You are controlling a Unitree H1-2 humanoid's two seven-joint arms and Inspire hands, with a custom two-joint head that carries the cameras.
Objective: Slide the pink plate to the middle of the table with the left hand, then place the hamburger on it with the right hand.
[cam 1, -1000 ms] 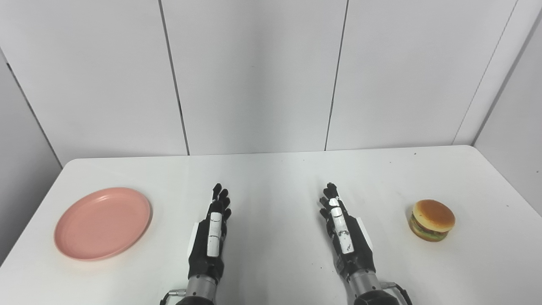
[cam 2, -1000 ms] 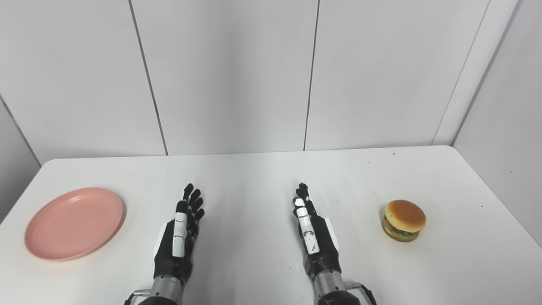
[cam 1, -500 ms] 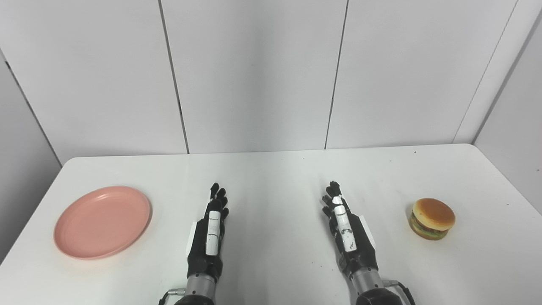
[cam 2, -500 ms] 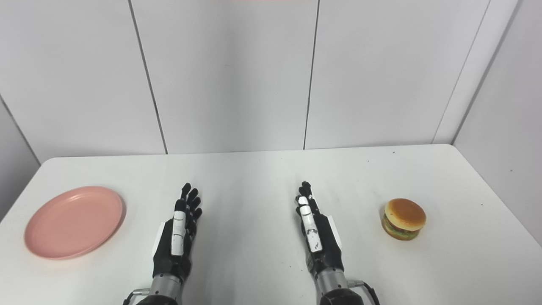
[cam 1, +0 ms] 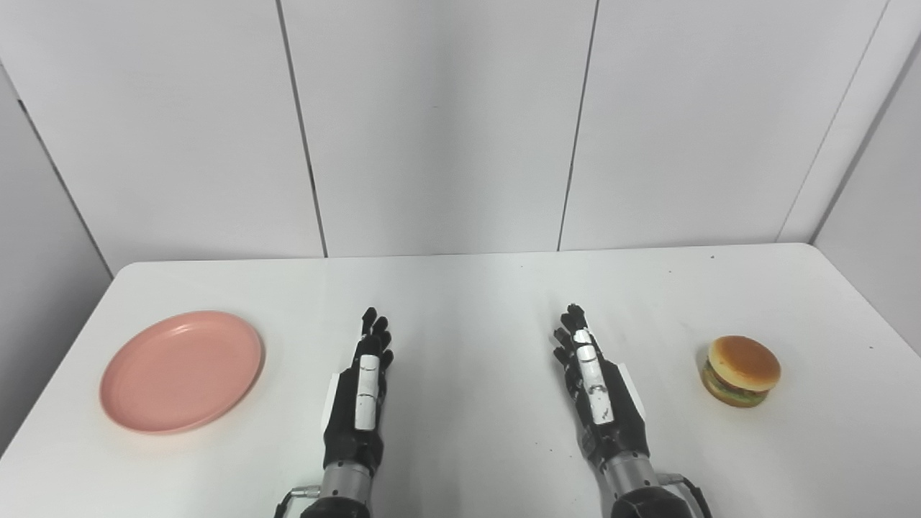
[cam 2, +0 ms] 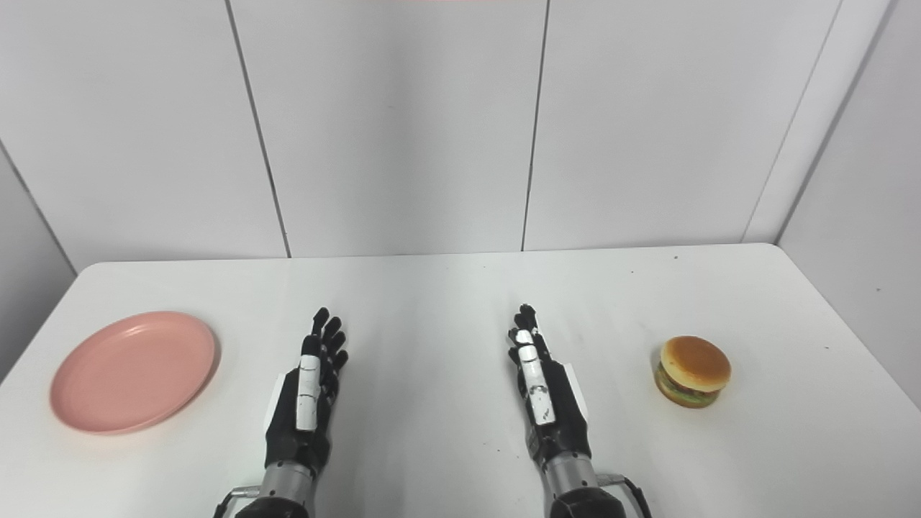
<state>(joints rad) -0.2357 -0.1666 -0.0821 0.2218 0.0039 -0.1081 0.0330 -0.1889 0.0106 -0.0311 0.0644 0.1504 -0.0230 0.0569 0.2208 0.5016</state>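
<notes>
The pink plate (cam 1: pixel 181 370) lies flat at the left side of the white table (cam 1: pixel 468 288). The hamburger (cam 1: pixel 741 370) sits at the right side. My left hand (cam 1: pixel 358 403) is open, fingers stretched forward, low over the table near its front middle, well to the right of the plate. My right hand (cam 1: pixel 599 399) is open the same way, well to the left of the hamburger. Neither hand touches anything. The plate (cam 2: pixel 134 370) and the hamburger (cam 2: pixel 693 370) also show in the right eye view.
Grey wall panels (cam 1: pixel 432 122) stand behind the table's far edge. The table's left and right edges lie close to the plate and the hamburger. Bare white tabletop lies between the two hands.
The whole picture has shifted slightly, so the camera moved. Both hands stay open in about the same place; plate and hamburger have not moved.
</notes>
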